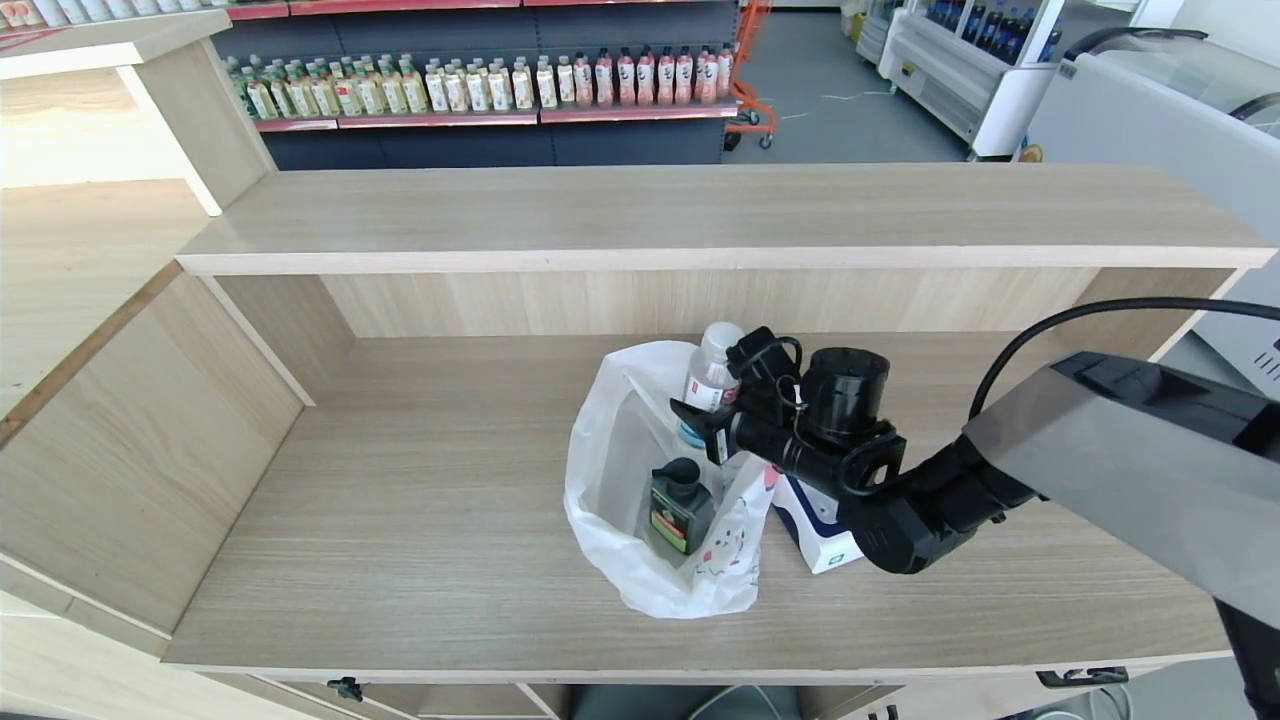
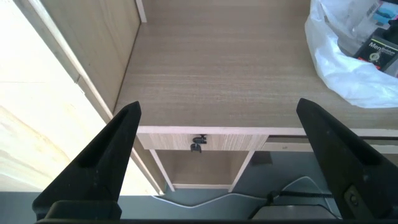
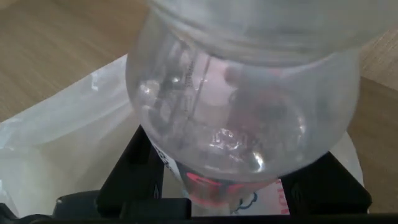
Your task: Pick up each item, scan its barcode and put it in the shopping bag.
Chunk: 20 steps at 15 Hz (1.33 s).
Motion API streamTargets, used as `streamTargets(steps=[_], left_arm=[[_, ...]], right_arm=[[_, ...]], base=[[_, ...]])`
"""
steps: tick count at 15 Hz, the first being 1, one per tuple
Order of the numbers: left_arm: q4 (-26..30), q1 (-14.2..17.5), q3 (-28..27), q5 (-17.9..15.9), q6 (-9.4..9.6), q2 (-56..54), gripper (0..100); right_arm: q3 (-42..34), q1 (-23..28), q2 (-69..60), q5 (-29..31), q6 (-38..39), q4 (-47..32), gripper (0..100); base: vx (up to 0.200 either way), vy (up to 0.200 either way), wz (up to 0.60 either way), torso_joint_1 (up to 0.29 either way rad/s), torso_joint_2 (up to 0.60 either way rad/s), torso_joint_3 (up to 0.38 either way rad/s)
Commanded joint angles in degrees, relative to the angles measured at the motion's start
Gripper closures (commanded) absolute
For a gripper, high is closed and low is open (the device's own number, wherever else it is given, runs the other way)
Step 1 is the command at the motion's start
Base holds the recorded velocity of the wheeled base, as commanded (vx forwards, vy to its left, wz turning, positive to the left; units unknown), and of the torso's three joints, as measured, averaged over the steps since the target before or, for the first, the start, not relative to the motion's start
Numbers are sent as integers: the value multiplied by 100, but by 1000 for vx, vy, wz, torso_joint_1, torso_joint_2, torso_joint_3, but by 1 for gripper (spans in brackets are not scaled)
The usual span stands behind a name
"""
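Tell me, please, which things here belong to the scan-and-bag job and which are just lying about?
Job:
- shopping bag
- dark pump bottle, inside the bag
- clear bottle, held over the bag by the right claw
- white-and-blue box, beside the bag

Lying about:
- drinks shelf
- orange trolley
- chest freezer

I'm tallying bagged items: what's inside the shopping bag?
One dark bottle stands inside the shopping bag. The right pincer holds a clear bottle at its opening. The bag's front wall covers the rest of the inside.
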State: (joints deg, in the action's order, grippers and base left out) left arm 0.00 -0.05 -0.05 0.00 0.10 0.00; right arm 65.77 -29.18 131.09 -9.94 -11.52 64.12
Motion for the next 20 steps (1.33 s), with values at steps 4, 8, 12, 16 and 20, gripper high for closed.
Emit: streamTargets(steps=[4,8,12,16,20], left_arm=[[0,5,5,0,-1,9,0],[0,-4,-4,0,-1,9,0],[0,5,-4,0,-1,9,0],[0,5,5,0,-1,9,0],[0,5,5,0,-1,9,0]], right_arm=[[120,-26,462,18,-52,109,100],[-3,-8,550,18,-105,294,100],[-11,18,506,0,-122,294,0],[-47,-17,5,-307,-8,250,0],[-802,-70,-1314,-325,519,215,0]], base=[[0,0,0,0,0,0],[0,0,0,0,0,0],[0,0,0,0,0,0],[0,0,0,0,0,0],[0,0,0,0,0,0]])
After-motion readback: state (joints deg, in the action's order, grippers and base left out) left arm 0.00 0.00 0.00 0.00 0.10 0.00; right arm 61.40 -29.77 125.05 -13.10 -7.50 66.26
